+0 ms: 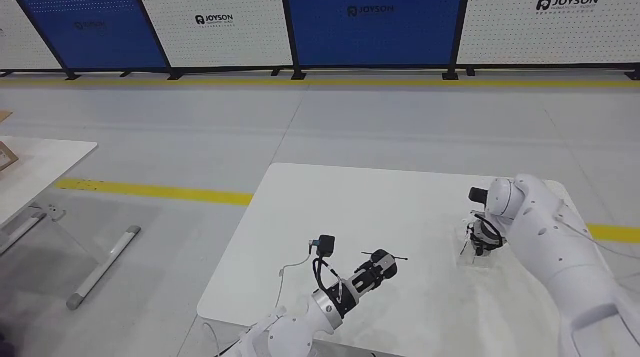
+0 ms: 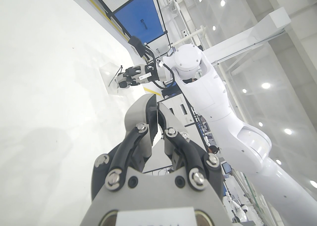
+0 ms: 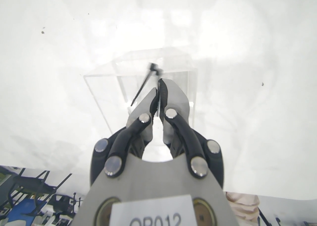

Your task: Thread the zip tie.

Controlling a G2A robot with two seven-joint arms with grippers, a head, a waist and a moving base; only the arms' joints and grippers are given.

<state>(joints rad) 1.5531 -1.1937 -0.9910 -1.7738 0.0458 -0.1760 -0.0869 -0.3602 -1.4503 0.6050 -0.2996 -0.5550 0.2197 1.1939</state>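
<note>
A thin black zip tie (image 3: 143, 84) hangs tilted over a clear acrylic stand (image 3: 104, 88) at the right side of the white table (image 1: 350, 207). Its head points away from the wrist camera. My right gripper (image 3: 158, 85) is closing on the zip tie just above the stand. The left wrist view shows that gripper (image 2: 118, 80), the tie (image 2: 114, 78) and the stand (image 2: 106, 70) farther off. My left gripper (image 1: 388, 260) sits low near the table's front edge, well apart from the tie, with its fingers (image 2: 151, 110) pressed together. A thin dark line crosses its tip in the top view; I cannot tell what it is.
The table's bare surface lies between the two arms. Its left edge drops to the floor, where another white table (image 1: 40, 157) stands at the far left. Blue and white pegboard panels (image 1: 370, 7) line the back of the room.
</note>
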